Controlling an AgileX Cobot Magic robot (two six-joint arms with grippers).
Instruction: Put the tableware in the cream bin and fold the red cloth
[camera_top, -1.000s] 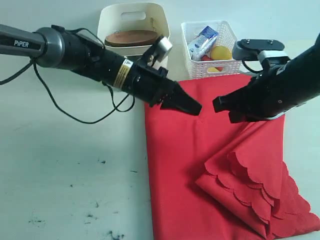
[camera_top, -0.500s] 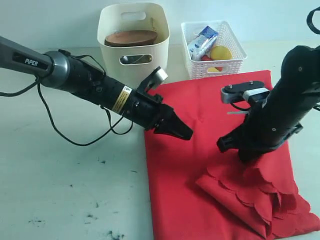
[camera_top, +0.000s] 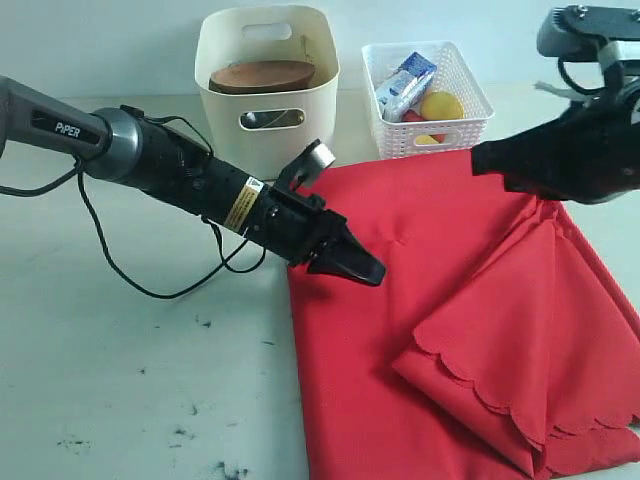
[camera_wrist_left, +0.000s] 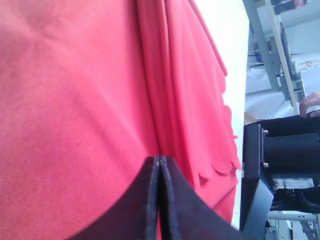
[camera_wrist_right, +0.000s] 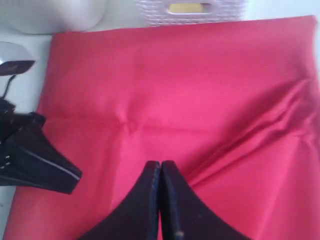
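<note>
The left gripper has its black jaws pressed flat together, with nothing between them. Its tip sits low over the left edge of the red cloth; whether it touches the fabric cannot be told. The right gripper is likewise closed tight. It hangs above the cloth's far right part, where a raised crease runs up toward it.

The cloth covers the right half of the table, reaching its front edge. Its right side is folded over, so the scalloped edging shows near the front right corner.

Toward the table's back edge stands the cream bin with the brown oval wooden plate inside. Just beside it, the white lattice basket holds a milk carton.
</note>
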